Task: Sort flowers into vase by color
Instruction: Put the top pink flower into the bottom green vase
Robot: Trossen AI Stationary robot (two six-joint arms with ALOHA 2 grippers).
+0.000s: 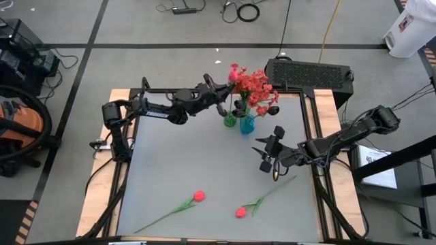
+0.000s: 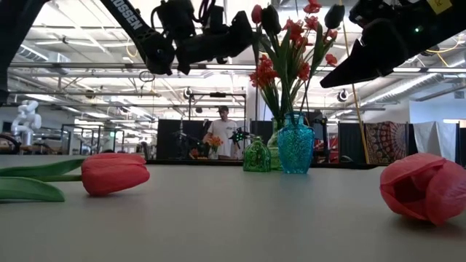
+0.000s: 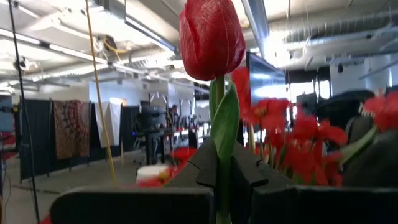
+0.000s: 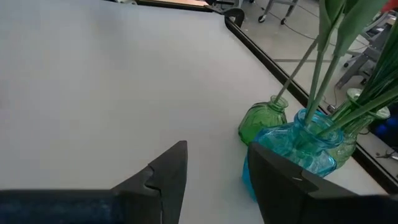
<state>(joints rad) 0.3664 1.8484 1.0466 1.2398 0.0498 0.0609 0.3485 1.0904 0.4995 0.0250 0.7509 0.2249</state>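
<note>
My left fingers (image 3: pixel 221 180) are clamped on the green stem of a red tulip (image 3: pixel 211 37), bud upright above them. In the high view this hand (image 1: pixel 219 102) is held in the air at the far side of the worktop (image 1: pixel 197 163), just beside the vases and the bouquet. From table height the held bud (image 2: pixel 256 13) shows level with the tops of the flowers already standing.

Vases: a blue glass vase (image 1: pixel 247 124) and a small green glass vase (image 1: pixel 230 120) stand touching or nearly so, near the far edge. A third, paler green vase (image 4: pixel 348 140) shows behind the blue one in my right wrist view. Red clustered blossoms (image 1: pixel 255 85) rise from the group, with dark buds (image 1: pixel 274 109) among them; I cannot tell which stem sits in which vase.

My right fingers (image 4: pixel 214 177) are apart, holding nothing, hanging above the worktop just beside the blue vase, on the near right of it (image 1: pixel 269 153).

Two loose tulips lie on the near part of the worktop: one (image 1: pixel 198 196) toward the middle, one (image 1: pixel 241 212) right of it, stems flat, well apart from the vases.
</note>
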